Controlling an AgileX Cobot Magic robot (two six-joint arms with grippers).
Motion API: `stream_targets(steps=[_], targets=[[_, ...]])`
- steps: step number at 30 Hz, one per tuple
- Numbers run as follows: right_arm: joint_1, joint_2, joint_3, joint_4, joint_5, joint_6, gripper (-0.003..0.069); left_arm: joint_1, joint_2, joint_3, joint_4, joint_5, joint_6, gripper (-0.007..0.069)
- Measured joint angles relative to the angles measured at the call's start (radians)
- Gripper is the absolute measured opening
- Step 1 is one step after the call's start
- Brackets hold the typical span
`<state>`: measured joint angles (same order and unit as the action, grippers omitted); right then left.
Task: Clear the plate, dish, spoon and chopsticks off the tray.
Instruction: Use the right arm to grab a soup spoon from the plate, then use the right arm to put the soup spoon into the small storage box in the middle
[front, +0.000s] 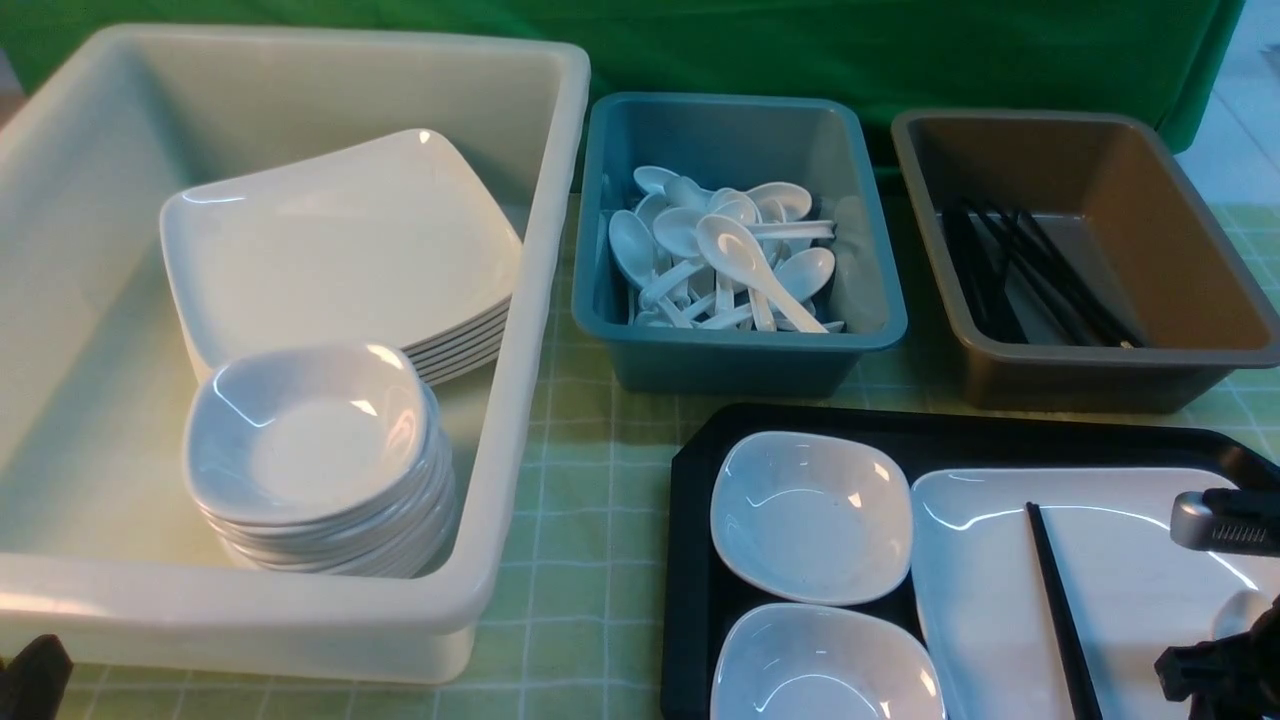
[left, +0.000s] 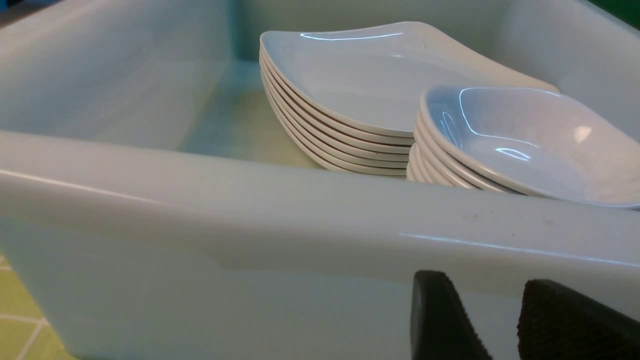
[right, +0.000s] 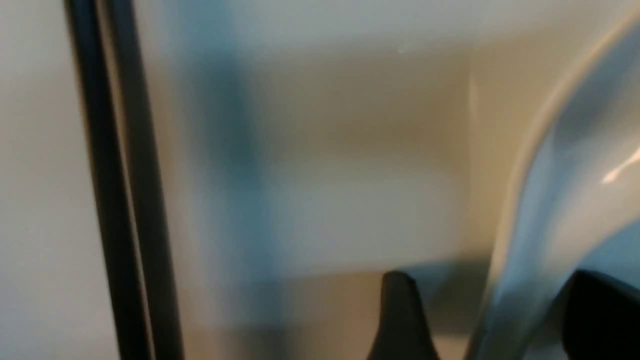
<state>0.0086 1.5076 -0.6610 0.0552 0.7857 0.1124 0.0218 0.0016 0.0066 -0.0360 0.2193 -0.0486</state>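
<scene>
Black tray (front: 690, 600) sits at the near right corner of the bench (front: 580, 500). By our reading nothing has left it yet.

On the tray we count:
- the plate (front: 985, 600) over its right part
- the chopsticks (front: 1060, 610) lying across the plate
- one dish (front: 810, 515) on its left side
- a second dish (front: 820, 665) just nearer us
- the spoon (right: 565, 175) on the plate, toward the bench's right edge

Right gripper (right: 487, 280) is low over the plate, jaws wide. The spoon lies between them, not pinched as far as we can tell.

Left gripper (left: 482, 287) hangs outside the white tub (left: 300, 210) on the bench's left side, jaws partly apart and empty.

Teal tub (front: 740, 365) and brown tub (front: 1090, 380) along the far edge hold spoons (front: 730, 250) and black sticks (front: 1040, 280).

Left to do: all five pieces. The spoon looks to be first.
</scene>
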Motion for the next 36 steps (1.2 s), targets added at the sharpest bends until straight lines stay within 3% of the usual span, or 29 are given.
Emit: stream_targets(steps=[6,7,8,16,19,25,29,36], targets=[[0.0,0.005,-0.005,-0.019,-0.001,-0.028,0.0199,0.0,-0.002,0.0,0.002,0.0,0.0,0.0225],[0.0,0.005,-0.009,-0.02,0.002,-0.034,0.0136,0.0,-0.002,0.0,0.002,0.0,0.0,0.0225],[0.0,0.005,-0.014,-0.014,0.009,-0.037,0.0124,0.0,-0.002,0.0,0.004,0.0,0.0,0.0225],[0.0,-0.097,-0.164,0.02,0.167,-0.054,0.0125,0.0,-0.002,0.0,0.004,0.0,0.0,0.0225],[0.013,-0.153,-0.317,0.101,0.178,-0.1,0.0125,0.0,-0.002,0.0,0.004,0.0,0.001,0.0225],[0.145,-0.096,-0.607,0.206,0.1,-0.178,0.0125,0.0,-0.002,0.0,0.004,0.0,0.0,0.0225],[0.275,0.089,-0.864,0.214,0.022,-0.193,0.0125,0.0,-0.002,0.0,0.004,0.0,0.0,0.0225],[0.402,0.421,-1.174,0.21,-0.149,-0.233,0.0166,0.0,-0.002,0.0,0.004,0.0,0.0,0.0225]])
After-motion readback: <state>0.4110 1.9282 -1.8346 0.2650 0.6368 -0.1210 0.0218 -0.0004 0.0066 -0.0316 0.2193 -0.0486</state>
